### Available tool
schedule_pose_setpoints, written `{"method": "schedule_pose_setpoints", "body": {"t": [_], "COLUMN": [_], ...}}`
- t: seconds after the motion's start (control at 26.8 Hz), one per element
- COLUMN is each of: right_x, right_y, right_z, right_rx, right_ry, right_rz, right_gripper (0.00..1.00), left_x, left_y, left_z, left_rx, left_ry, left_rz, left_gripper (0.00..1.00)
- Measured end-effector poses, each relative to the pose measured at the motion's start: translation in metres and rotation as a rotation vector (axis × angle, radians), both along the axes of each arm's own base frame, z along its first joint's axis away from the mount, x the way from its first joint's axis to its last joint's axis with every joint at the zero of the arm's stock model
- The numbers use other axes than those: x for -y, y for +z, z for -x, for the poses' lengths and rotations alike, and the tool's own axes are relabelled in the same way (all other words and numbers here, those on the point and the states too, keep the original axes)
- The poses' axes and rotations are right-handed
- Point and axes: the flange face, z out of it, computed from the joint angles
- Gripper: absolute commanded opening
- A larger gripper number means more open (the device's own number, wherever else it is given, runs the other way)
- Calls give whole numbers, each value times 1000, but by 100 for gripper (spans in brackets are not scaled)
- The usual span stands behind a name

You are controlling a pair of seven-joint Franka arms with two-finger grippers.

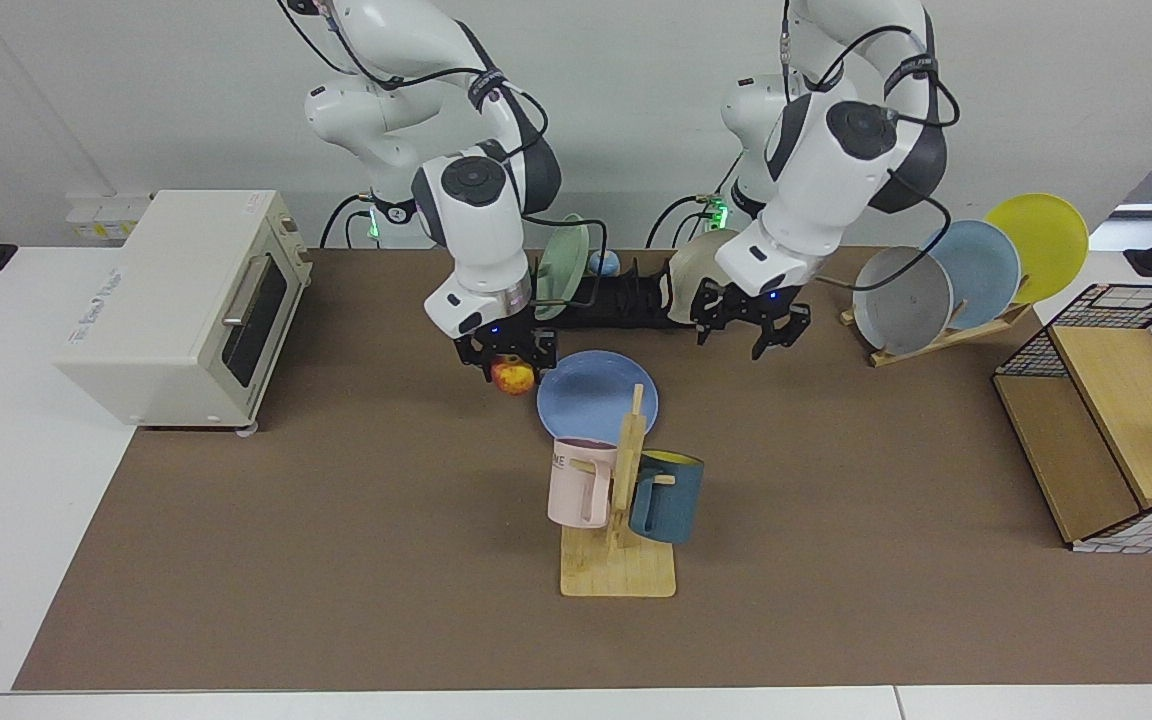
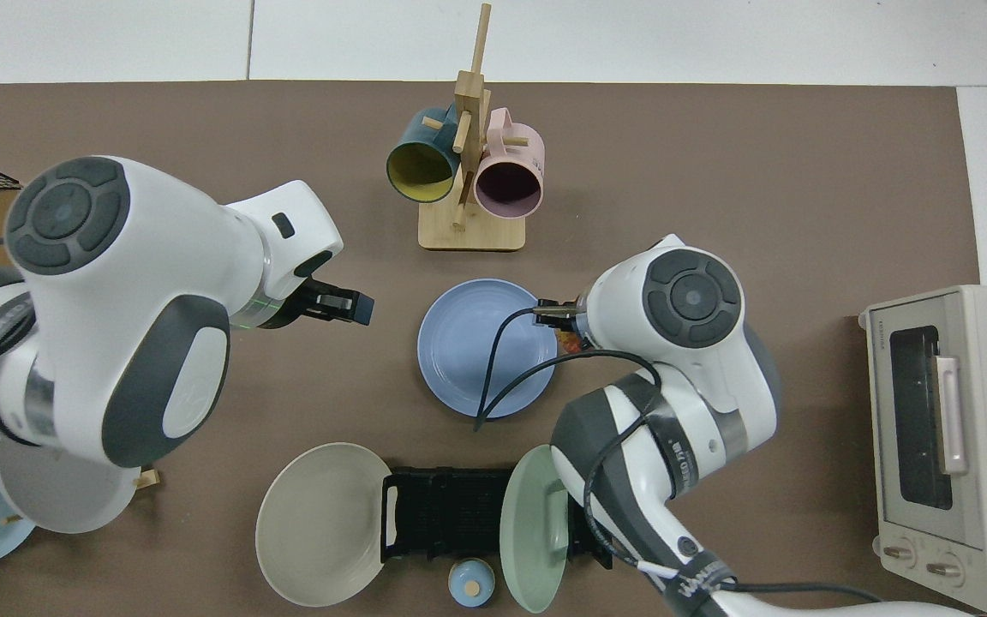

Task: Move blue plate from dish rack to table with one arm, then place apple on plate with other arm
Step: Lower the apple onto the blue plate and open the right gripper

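Observation:
The blue plate (image 1: 591, 395) lies flat on the brown table (image 1: 336, 540), in front of the black dish rack (image 1: 616, 300). My right gripper (image 1: 513, 368) is shut on the red-and-yellow apple (image 1: 514, 378) and hangs at the plate's edge on the toaster side. From above, the right wrist covers most of the apple (image 2: 572, 345), which peeks out at the rim of the plate (image 2: 476, 347). My left gripper (image 1: 748, 332) is open and holds nothing. It is raised above the table, beyond the plate's other side, in front of the rack's beige plate.
The dish rack (image 2: 451, 514) holds a green plate (image 1: 561, 265) and a beige plate (image 1: 696, 280). A mug tree (image 1: 621, 500) with two mugs stands just in front of the blue plate. Toaster oven (image 1: 176, 300) far left; wooden plate stand (image 1: 946, 335) and wire basket (image 1: 1106, 430) on the right.

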Motion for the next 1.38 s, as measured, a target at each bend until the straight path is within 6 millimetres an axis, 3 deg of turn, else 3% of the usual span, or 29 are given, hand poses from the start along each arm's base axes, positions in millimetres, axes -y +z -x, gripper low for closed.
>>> {"method": "schedule_pose_setpoints", "body": {"t": [0.04, 0.3, 0.49, 0.78, 1.16, 1.31, 1.38], "right_x": [-8, -74, -99, -98, -103, -103, -103], "right_y": [-2, -33, -56, -65, -76, -82, -83], "right_z": [3, 31, 43, 38, 34, 35, 34], "right_rx": [3, 16, 10, 18, 44, 40, 40], "right_ry": [-9, -78, -86, -87, -68, -53, -43], "right_rz": [-4, -37, -41, -42, -59, -53, -51], "right_gripper": [0, 0, 3, 14, 29, 42, 63], "left_x": [-2, -14, -30, -45, -56, -61, -64], "left_y": [8, 54, 76, 95, 98, 99, 100], "left_z": [5, 33, 47, 47, 47, 46, 45], "left_rx": [5, 28, 5, 17, -6, -8, -8], "left_ry": [-4, -3, 14, 35, 31, 41, 47], "left_rz": [-17, -80, -106, -108, -116, -117, -116], "left_gripper": [98, 99, 99, 99, 100, 100, 100]}}
